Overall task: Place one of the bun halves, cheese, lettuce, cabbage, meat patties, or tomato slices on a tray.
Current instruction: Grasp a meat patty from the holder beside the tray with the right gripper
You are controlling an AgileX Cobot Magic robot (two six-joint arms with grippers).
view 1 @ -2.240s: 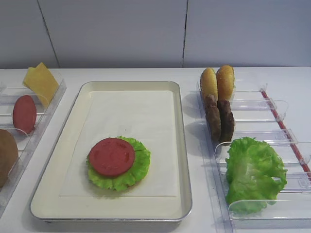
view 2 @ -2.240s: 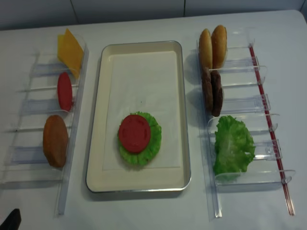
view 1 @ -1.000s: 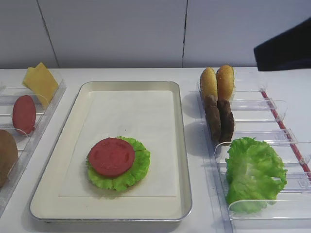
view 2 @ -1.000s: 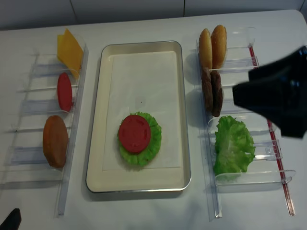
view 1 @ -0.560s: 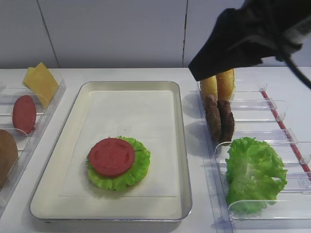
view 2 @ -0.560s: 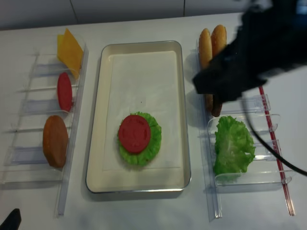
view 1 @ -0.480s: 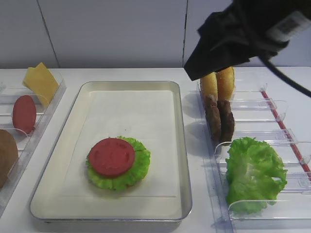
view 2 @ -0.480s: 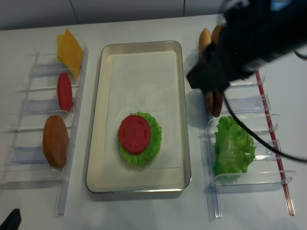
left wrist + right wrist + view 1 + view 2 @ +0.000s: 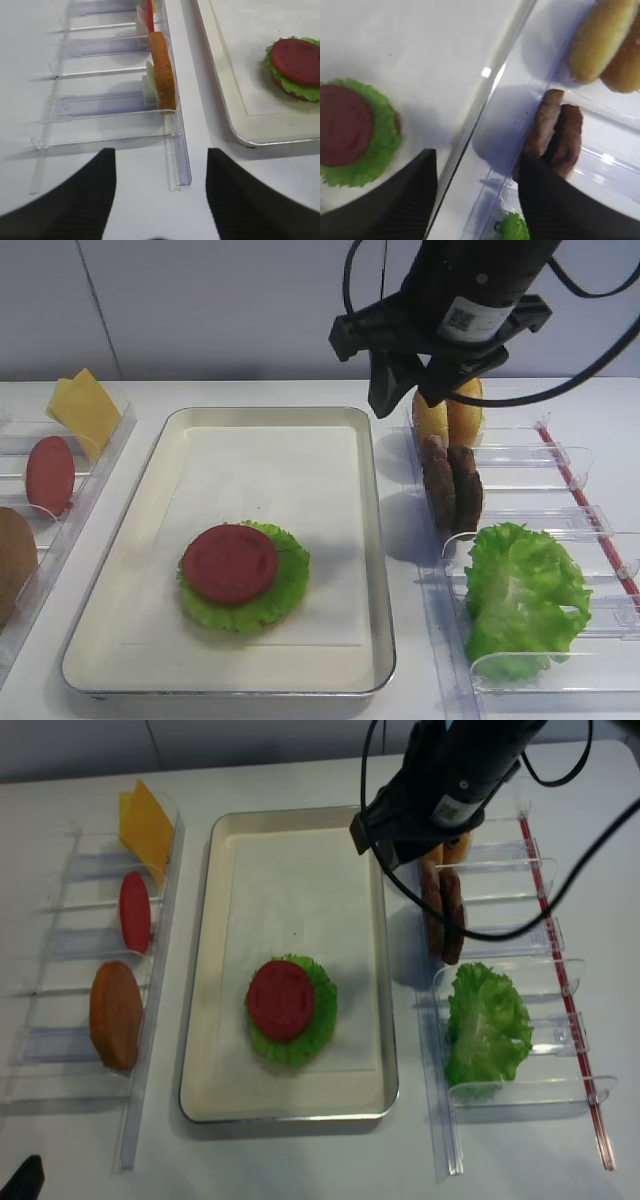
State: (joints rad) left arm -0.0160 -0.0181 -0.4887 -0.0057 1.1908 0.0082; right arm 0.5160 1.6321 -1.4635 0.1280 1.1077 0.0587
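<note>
My right gripper [image 9: 410,400] hangs open and empty over the gap between the tray's [image 9: 375,540] right rim and the right rack. Beside it stand two meat patties [image 9: 452,485] and two bun halves [image 9: 448,418]. In the right wrist view the gripper [image 9: 477,155] points down at the rack's edge, with the patties [image 9: 555,135] by its right finger. On the tray a tomato slice [image 9: 229,562] lies on lettuce [image 9: 288,585]. My left gripper [image 9: 160,152] stands open near the left rack's front end.
The left rack holds cheese [image 9: 85,410], a tomato slice [image 9: 50,475] and a bun half [image 9: 12,560]. A lettuce leaf [image 9: 525,595] fills the right rack's [image 9: 590,520] front slots. The right arm's black cable loops above that rack.
My right arm has swung in from the right and turned its gripper downward beside the patties. The food on the tray and in the racks has stayed put.
</note>
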